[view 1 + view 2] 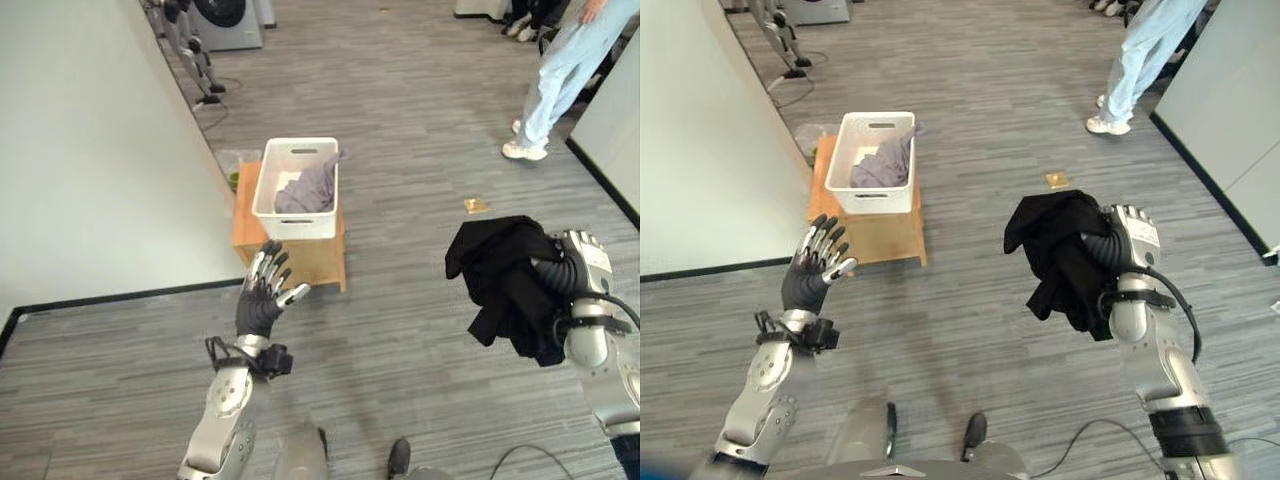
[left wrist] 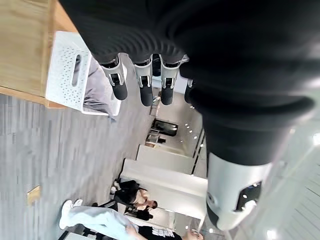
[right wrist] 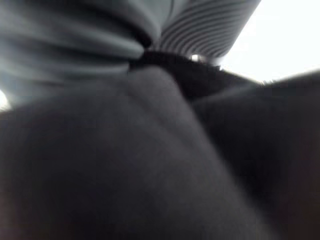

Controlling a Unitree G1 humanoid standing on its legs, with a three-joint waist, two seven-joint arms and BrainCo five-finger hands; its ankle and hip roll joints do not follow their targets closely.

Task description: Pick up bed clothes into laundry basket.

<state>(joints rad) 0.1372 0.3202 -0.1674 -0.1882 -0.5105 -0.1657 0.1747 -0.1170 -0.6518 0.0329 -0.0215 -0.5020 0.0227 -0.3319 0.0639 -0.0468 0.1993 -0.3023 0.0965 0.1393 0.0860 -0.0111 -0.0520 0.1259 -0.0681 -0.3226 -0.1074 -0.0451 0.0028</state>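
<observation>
A black garment [image 1: 505, 275] hangs bunched in the air at the right, gripped in my closed right hand [image 1: 585, 255]; the right wrist view shows dark fabric [image 3: 150, 165] up close. The white laundry basket [image 1: 300, 146] stands on a low wooden table [image 1: 290, 258] ahead and to the left, with a grey cloth [image 1: 305, 190] inside it. My left hand [image 1: 262, 295] is raised open in front of the table, fingers spread and holding nothing. In the left wrist view its straight fingers [image 2: 146, 87] point towards the basket [image 2: 65, 70].
A white wall [image 1: 100, 150] with a dark floor edge runs along the left. A person [image 1: 565, 70] in light trousers stands at the far right. A small brown scrap [image 1: 476, 205] lies on the grey floor. A washing machine [image 1: 225, 20] stands far back left.
</observation>
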